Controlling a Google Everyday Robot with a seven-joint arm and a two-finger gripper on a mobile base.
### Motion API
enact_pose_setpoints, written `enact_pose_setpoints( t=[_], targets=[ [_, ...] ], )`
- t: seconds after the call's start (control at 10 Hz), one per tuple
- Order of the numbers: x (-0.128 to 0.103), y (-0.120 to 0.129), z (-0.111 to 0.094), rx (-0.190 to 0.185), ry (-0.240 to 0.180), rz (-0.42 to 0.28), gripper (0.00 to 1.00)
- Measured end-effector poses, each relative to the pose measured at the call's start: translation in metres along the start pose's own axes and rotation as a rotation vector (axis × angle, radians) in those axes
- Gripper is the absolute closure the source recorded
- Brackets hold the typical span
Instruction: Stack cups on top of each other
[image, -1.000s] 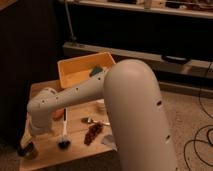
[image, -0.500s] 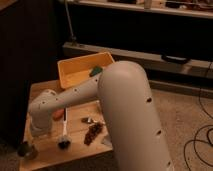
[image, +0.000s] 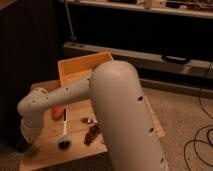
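Observation:
My gripper (image: 27, 144) hangs from the white arm (image: 60, 97) at the front left corner of the wooden table (image: 75, 152). A dark, round shape at the gripper looks like the dark grey-brown cup (image: 21, 146). A paler shape right beside it looks like the pale green cup (image: 33, 150). I cannot tell whether either cup is held or how the two sit relative to each other. The arm's large upper link hides the right part of the table.
A yellow bin (image: 80, 70) stands at the back of the table. An orange object (image: 57, 113), a white-handled brush with a black head (image: 64, 135), a small shiny item (image: 89, 120) and a dark reddish-brown object (image: 92, 134) lie mid-table. A dark shelf unit (image: 150, 35) stands behind, with cables (image: 200, 145) on the floor at right.
The arm's large link has shifted slightly left and nearer the camera. The gripper stays at the front left corner, a touch lower.

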Motion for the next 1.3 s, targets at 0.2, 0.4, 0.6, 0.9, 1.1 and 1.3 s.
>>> enact_pose_setpoints(
  t=[0.2, 0.4, 0.6, 0.9, 1.1, 1.3],
  targets=[
    [-0.005, 0.019, -0.023, 0.008, -0.007, -0.023, 1.00],
    [-0.006, 0.031, -0.061, 0.015, -0.029, -0.016, 1.00],
    [0.003, 0.022, -0.108, 0.042, -0.083, 0.040, 1.00],
    [0.023, -0.029, -0.183, 0.103, -0.190, 0.148, 1.00],
    [0.046, -0.074, -0.232, 0.179, -0.272, 0.245, 1.00],
    [0.054, -0.085, -0.245, 0.203, -0.297, 0.277, 1.00]
  ],
)
